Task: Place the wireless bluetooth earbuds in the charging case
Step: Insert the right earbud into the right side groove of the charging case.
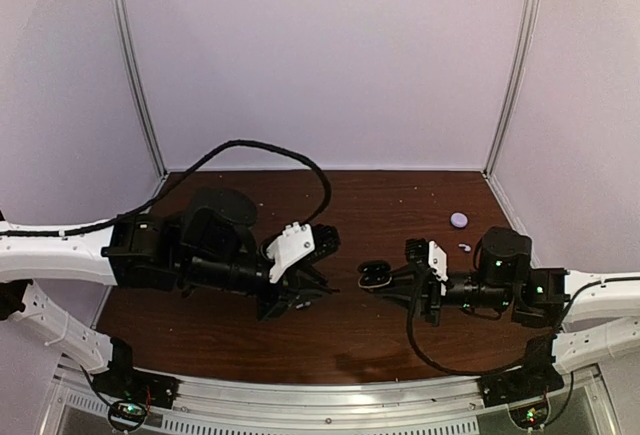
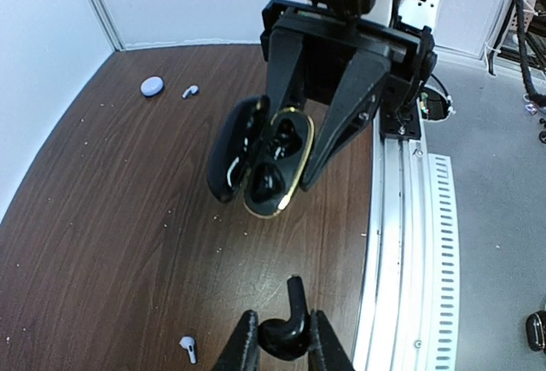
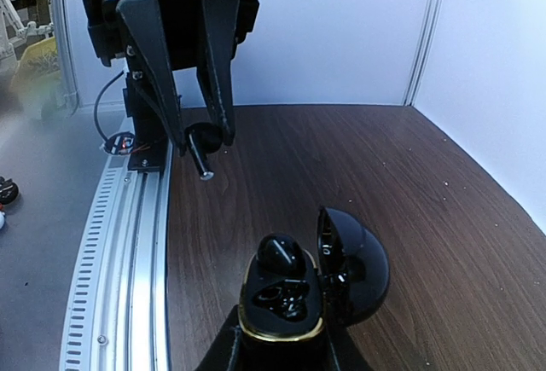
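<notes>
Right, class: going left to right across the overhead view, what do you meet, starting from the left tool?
The left tool → open black charging case → small lavender disc. The white earbud lies level with the disc sideways, and the right tool overlaps the case, so both go unranked.

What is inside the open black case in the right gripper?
The case holds one black earbud in its far slot; the near slot looks empty. The slot bottoms are too dark to see, and the right gripper's fingers cover its lower end.
</notes>
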`<control>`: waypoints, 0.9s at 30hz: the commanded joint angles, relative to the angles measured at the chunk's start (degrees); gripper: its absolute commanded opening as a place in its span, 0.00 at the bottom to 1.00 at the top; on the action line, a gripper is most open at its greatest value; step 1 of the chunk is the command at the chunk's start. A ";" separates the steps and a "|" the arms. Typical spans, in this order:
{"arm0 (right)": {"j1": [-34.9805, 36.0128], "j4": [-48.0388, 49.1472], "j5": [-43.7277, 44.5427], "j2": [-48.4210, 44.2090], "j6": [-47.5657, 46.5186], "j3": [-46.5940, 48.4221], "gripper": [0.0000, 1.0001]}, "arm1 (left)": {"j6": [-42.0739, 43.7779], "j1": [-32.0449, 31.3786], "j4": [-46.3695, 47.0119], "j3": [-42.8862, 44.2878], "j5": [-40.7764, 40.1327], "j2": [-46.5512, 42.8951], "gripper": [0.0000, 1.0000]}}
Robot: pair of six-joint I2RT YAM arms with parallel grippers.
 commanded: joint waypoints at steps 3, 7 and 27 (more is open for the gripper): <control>1.61 0.91 0.50 1.13 -1.28 0.17 0.00 | 4.47 -0.38 -5.39 8.56 0.70 3.59 0.01; 2.09 1.40 0.20 1.29 -1.50 -0.03 0.00 | 4.76 -1.14 -7.02 11.55 0.50 6.23 0.01; 3.61 4.55 -0.43 6.91 -1.56 1.14 0.00 | 5.30 -2.36 -10.21 18.62 -1.60 13.48 0.01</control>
